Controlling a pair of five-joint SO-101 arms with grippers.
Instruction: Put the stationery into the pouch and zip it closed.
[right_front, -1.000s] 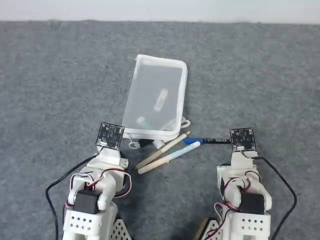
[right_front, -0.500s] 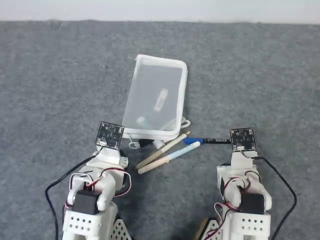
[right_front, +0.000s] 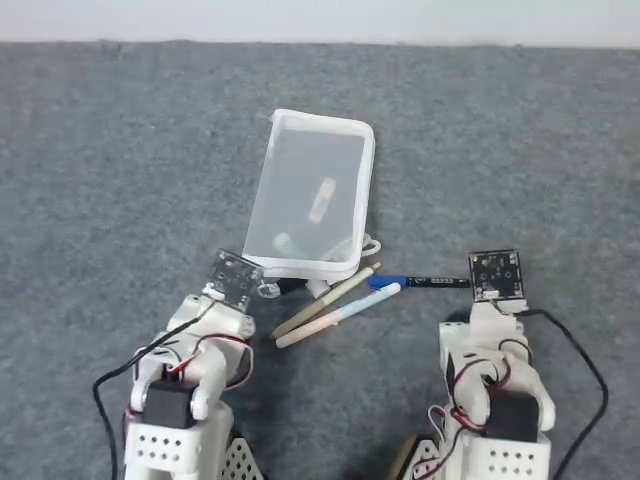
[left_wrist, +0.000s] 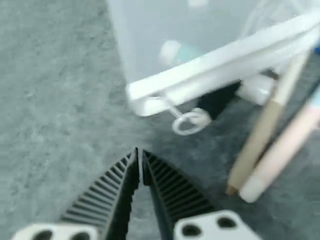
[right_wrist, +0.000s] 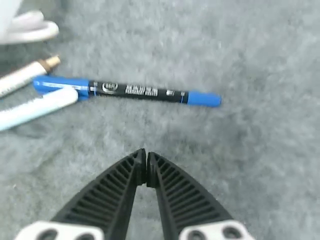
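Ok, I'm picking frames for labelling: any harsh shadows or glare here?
High view: even light, no glare on the translucent white zip pouch; right wrist view: a faint soft shadow along the black marker with blue caps.

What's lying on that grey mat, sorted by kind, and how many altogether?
Translucent white zip pouch: 1
Loose pens beside it (tan pen, pale pen with a blue band, blue-and-black marker): 3
Small pieces seen through the pouch (white one, teal-tipped one): 2
Total: 6, leaving out a white stub and a black bit half hidden at the pouch's mouth.
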